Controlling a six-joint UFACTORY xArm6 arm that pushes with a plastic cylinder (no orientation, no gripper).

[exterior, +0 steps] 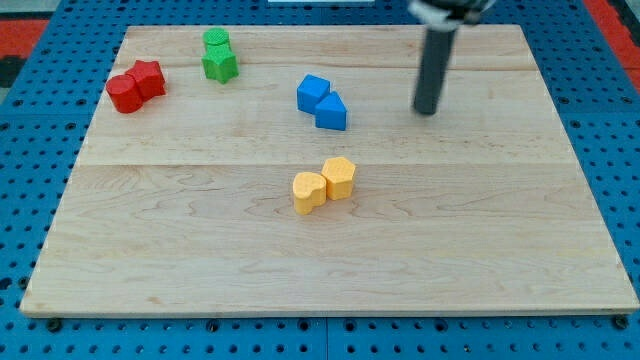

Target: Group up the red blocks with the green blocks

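Here, at the wooden bench's (200, 250) upper left, two red blocks (135, 86), one round and one angular, sit touching as a pair, near but apart from two green blocks (218, 55) stacked edge to edge just to their right. Two blue blocks (322, 101) and two yellow blocks (324, 183) keep to the middle. My tip (427, 110) stands well to the right, touching nothing; there is no hand, only a rod, presumably yet to circle behind the reds.
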